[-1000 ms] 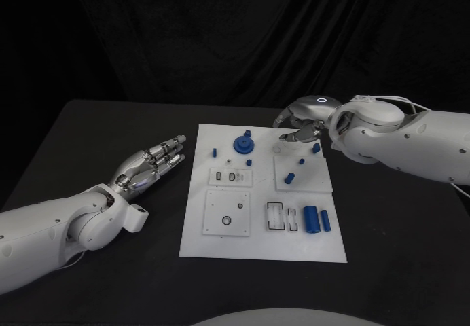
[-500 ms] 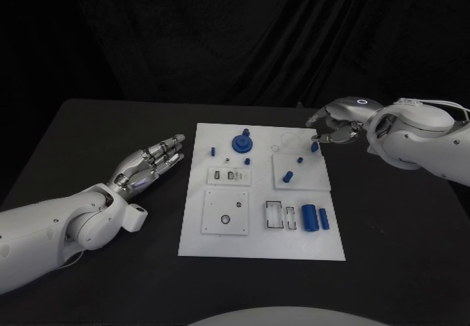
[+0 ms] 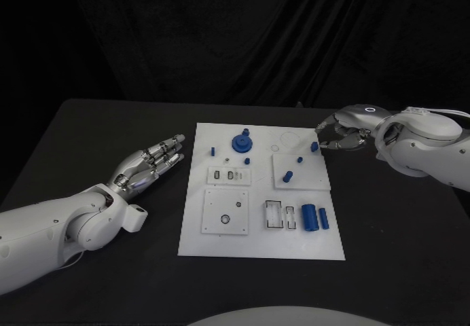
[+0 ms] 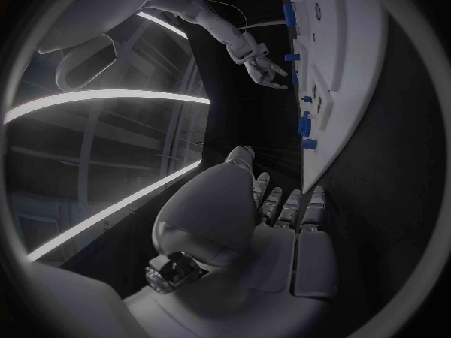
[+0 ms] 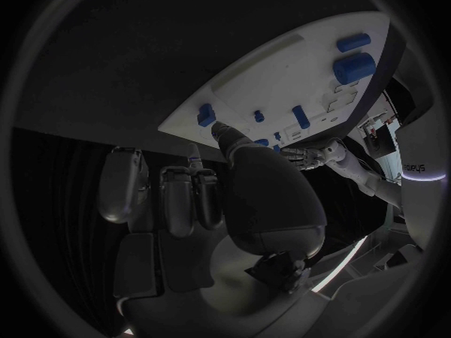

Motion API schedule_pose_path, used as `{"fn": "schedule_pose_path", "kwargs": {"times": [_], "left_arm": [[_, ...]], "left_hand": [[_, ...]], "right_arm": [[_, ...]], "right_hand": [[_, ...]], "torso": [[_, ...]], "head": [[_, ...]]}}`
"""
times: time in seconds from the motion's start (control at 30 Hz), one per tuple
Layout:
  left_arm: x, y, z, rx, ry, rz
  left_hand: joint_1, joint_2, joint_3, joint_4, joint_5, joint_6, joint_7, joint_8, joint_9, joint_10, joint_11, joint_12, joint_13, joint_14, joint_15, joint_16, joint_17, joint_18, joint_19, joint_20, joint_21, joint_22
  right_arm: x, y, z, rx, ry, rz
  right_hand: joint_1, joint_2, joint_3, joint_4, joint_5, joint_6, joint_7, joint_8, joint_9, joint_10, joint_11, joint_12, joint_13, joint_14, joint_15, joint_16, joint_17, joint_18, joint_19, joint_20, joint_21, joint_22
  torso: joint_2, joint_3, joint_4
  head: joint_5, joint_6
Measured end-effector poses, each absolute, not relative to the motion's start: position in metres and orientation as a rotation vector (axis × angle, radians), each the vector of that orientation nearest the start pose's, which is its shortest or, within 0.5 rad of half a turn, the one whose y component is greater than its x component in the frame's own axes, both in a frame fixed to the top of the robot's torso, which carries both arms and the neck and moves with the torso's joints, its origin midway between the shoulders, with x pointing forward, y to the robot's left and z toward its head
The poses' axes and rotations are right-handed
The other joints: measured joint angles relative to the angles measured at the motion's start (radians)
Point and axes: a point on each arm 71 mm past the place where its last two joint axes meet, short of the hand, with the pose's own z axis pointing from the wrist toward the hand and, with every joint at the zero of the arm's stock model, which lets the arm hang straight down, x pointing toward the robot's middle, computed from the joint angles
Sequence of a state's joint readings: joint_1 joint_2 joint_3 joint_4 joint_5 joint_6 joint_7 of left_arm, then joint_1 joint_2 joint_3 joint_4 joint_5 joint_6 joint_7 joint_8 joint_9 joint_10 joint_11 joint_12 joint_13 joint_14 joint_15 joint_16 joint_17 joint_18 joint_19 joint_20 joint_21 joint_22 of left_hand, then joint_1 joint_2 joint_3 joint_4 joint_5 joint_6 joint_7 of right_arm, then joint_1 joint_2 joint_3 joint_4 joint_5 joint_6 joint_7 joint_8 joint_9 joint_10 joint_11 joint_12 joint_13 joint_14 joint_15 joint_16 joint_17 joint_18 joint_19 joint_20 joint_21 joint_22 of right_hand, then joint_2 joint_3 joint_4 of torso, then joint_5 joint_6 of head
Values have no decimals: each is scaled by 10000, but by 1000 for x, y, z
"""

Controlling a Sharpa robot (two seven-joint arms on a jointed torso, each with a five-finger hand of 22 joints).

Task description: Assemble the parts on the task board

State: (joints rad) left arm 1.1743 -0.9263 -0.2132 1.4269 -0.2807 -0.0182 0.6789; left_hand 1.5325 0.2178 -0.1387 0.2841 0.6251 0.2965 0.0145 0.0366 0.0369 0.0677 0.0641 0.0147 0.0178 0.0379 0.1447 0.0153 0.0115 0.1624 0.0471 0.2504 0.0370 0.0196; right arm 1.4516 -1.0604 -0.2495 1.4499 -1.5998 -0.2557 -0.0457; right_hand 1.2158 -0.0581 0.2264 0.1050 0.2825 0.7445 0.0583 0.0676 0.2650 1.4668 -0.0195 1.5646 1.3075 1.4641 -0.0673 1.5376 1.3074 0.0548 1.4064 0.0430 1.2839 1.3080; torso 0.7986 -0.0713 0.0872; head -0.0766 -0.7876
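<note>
The white task board (image 3: 225, 234) lies mid-table with several blue parts on it: a gear-like piece (image 3: 241, 143), small pegs, and two cylinders (image 3: 310, 219) near its front right. My right hand (image 3: 341, 133) hovers just off the board's far right edge, close to a blue peg (image 3: 314, 146). Its fingers are loosely bent and I see nothing in them. In the right wrist view the right hand's thumb (image 5: 225, 139) points toward the board (image 5: 282, 75). Left of the board, my left hand (image 3: 152, 163) hovers above the table with its fingers stretched out and apart.
Black table (image 3: 108, 136) surrounds the board, with free room on both sides and in front. The left wrist view shows the board's edge (image 4: 348, 67) ahead of my left hand (image 4: 273, 203), and the right hand (image 4: 263, 67) beyond it.
My right hand has drawn back to the right, from above the board's far part to just past its right edge. The left hand and the parts have not moved.
</note>
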Motion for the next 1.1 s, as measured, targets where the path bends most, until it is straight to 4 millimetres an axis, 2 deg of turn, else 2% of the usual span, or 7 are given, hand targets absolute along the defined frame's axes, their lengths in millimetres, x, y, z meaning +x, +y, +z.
{"fn": "schedule_pose_path", "kwargs": {"times": [0.2, 0.33, 0.43, 0.6, 0.93, 1.1], "left_arm": [[459, 262, -235, -7047, 15445, -16715], [459, 262, -235, -7057, 15452, -16708], [459, 262, -235, -7059, 15452, -16707], [459, 262, -235, -7060, 15456, -16714], [459, 262, -236, -7064, 15463, -16722], [459, 262, -236, -7067, 15470, -16730]], "left_hand": [[0, 0, 0, 0, 0, 0, 0, 0, 0, 0, 0, 0, 0, 0, 0, 0, 0, 0, 0, 0, 0, 0], [0, 0, 0, 0, 0, 0, 0, 0, 0, 0, 0, 0, 0, 0, 0, 0, 0, -1, 0, 0, 0, 0], [0, 0, 0, 0, 0, 0, 0, 0, 0, 0, 0, 0, 0, 0, 0, 0, 0, -1, 0, 0, 0, 0], [0, 0, 0, 0, 0, 0, 0, 0, 0, 0, 0, 0, 0, 0, 0, 0, 0, -1, 0, 0, 0, 0], [0, 0, 1, 2, 0, 0, 0, 0, 0, 0, 0, 0, 0, 0, 0, 0, 0, 0, 0, 0, 0, 0], [0, 0, 29, 29, -1, 0, 0, 0, 0, 0, 0, 0, 0, 0, 0, 0, 0, 0, 0, 0, 0, 0]], "right_arm": [[500, -334, -144, -3149, 16548, 2503], [501, -334, -146, -3147, 16582, 2451], [502, -334, -147, -3135, 16599, 2404], [504, -333, -149, -3125, 16620, 2350], [506, -331, -152, -3113, 16689, 2298], [507, -330, -154, -3117, 16713, 2290]], "right_hand": [[64, -64, -27, 27, 0, 109, 30, 56, 0, 0, 0, 0, 0, 0, 0, 0, 0, 1, 0, 0, 0, 0], [109, -109, -55, 111, 0, 277, 61, 129, 1, 0, 0, 0, 0, 0, 0, 0, 0, 0, 0, 0, 0, -1], [144, -144, -43, 180, 0, 466, 141, 188, 46, 0, 0, 0, -1, 0, 0, -45, 0, 0, 35, 35, 0, -2], [182, -182, -69, 261, 0, 663, 142, 274, 128, -3, 73, 0, -1, 0, 0, -45, 0, -1, 35, 35, -24, -2], [224, -224, -110, 359, 0, 792, 181, 369, 214, -3, 73, 0, -1, 0, 0, -85, 0, -1, 34, 35, -35, -3], [224, -224, -110, 359, 0, 827, 145, 428, 234, -3, 72, 0, -1, 0, 0, -85, 0, -1, 34, 35, -82, -4]], "torso": [[9, 9, 28], [10, 10, 26], [10, 9, 24], [13, 9, 24], [12, 3, 21], [12, 3, 17]], "head": [[-27, -1], [9, -1], [12, -12], [-7, -24], [19, -47], [26, -56]]}}
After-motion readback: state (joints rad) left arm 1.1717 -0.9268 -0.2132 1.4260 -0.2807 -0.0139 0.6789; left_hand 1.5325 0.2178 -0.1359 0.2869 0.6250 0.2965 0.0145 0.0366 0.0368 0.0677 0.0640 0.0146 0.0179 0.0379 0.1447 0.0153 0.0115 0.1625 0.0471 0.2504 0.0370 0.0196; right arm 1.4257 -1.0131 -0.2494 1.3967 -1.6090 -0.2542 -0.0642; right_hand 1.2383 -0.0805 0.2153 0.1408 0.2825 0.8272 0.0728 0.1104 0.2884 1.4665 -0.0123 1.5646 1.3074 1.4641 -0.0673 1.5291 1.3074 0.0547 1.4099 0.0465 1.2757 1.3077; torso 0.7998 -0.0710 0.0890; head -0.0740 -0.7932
